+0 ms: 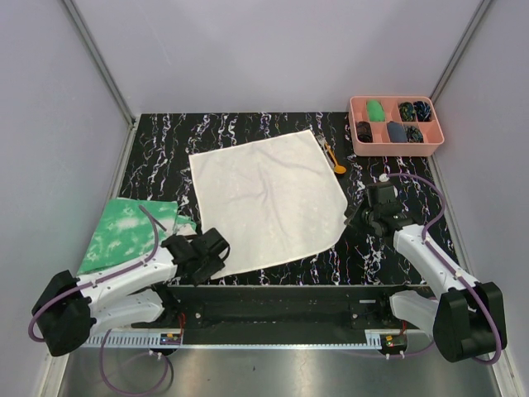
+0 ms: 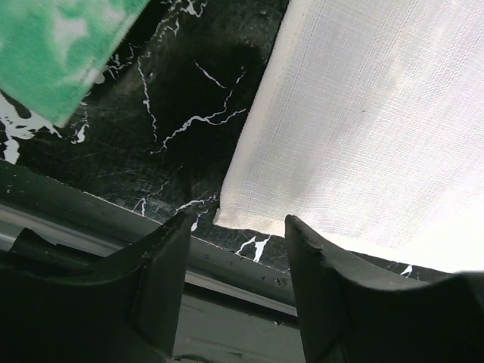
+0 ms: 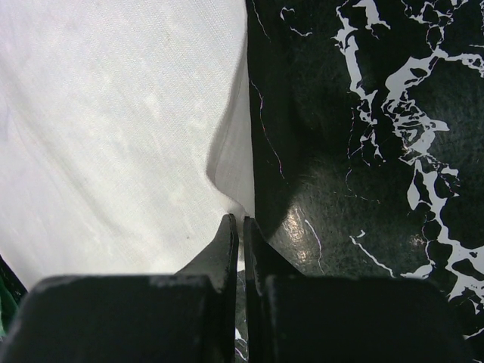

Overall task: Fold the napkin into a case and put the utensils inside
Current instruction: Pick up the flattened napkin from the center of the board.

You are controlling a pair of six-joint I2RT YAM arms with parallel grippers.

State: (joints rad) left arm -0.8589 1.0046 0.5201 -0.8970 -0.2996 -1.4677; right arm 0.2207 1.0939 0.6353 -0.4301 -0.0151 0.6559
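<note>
The cream-white napkin lies spread open on the black marbled table. My left gripper is open just off its near-left corner; in the left wrist view the napkin has that corner between the gripper's spread fingers, untouched. My right gripper is shut on the napkin's right edge; in the right wrist view the gripper pinches the napkin and the edge puckers up. The fork and orange spoon lie by the napkin's far-right corner.
A pink compartment tray with small dark and green items stands at the back right. A green-and-white mottled cloth lies at the near left, beside my left arm, and shows in the left wrist view. Grey walls enclose the table.
</note>
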